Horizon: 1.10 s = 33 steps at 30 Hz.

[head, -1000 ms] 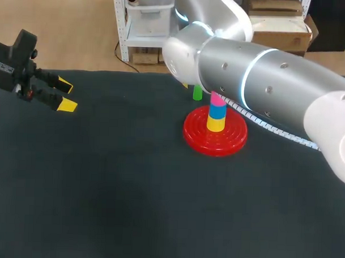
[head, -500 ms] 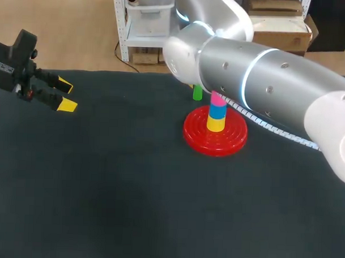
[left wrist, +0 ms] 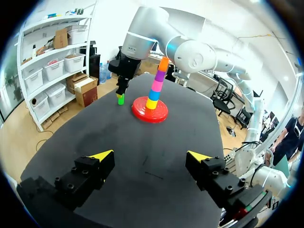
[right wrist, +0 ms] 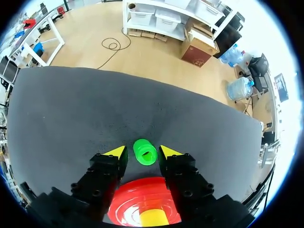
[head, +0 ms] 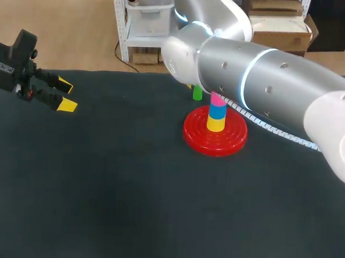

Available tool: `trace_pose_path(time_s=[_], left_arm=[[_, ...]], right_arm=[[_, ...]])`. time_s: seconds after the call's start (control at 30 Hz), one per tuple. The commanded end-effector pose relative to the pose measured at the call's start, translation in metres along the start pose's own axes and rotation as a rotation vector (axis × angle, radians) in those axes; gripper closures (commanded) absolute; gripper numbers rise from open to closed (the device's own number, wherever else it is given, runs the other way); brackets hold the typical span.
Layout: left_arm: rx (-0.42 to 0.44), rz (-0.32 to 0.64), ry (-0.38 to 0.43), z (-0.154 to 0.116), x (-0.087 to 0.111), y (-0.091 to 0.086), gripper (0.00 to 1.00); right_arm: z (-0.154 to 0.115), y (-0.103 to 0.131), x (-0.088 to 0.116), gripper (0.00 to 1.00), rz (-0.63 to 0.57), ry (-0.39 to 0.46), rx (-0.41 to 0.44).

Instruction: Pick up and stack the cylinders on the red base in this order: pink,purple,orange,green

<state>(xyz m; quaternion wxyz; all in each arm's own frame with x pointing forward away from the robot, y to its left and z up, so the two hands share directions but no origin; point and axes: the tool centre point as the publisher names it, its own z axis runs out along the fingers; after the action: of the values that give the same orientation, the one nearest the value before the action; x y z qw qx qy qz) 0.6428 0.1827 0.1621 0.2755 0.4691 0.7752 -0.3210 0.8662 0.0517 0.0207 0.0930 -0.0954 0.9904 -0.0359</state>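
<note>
The right gripper (right wrist: 142, 152) points down at the bench (right wrist: 71, 109) and is open to a narrow gap. The green cylinder (right wrist: 145, 152) stands upright on the bench inside that gap. A thin sliver of dark shows on either side of the cylinder, so neither side clearly touches it. In the left wrist view the same gripper (left wrist: 121, 89) hangs just above the green cylinder (left wrist: 120, 99).

Just beside the green cylinder, on the robot's side, is the red base (right wrist: 126, 199). The left wrist view shows the stack on the red base (left wrist: 142, 111). From the bottom up it is a yellow cylinder (left wrist: 151, 103), a blue cylinder (left wrist: 154, 95), a pink cylinder (left wrist: 157, 85), a purple cylinder (left wrist: 160, 75) and an orange cylinder (left wrist: 163, 64).

In the head view the right arm (head: 259, 81) crosses over the stack and hides everything above the pink cylinder (head: 217, 99). The green cylinder (head: 197, 93) shows just past the far rim of the red base (head: 195, 135).

The left gripper (left wrist: 150, 156) is spread wide and holds nothing. It hovers over the left end of the bench (head: 130, 190), well apart from the stack, and shows there in the head view (head: 65, 95).
</note>
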Motion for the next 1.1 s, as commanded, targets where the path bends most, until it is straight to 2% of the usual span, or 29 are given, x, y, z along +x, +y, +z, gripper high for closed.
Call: trace_pose_path(time_s=[0.03, 0.5, 0.93, 1.1], left_arm=[[0.000, 0.002, -0.003, 0.0001, 0.0013, 0.0002, 0.00], [0.000, 0.002, -0.003, 0.0001, 0.0013, 0.0002, 0.00], [0.000, 0.002, -0.003, 0.0001, 0.0013, 0.0002, 0.00], [0.000, 0.002, -0.003, 0.0001, 0.0013, 0.0002, 0.00]], right_arm=[[0.0075, 0.0025, -0.0108, 0.60, 0.000, 0.389, -0.003], [0.0090, -0.0012, -0.0094, 0.63, 0.017, 0.394, 0.000], [0.0115, -0.0031, -0.0138, 0.56, 0.024, 0.402, 0.003], [0.0137, -0.0024, -0.0158, 0.57, 0.032, 0.409, -0.005]])
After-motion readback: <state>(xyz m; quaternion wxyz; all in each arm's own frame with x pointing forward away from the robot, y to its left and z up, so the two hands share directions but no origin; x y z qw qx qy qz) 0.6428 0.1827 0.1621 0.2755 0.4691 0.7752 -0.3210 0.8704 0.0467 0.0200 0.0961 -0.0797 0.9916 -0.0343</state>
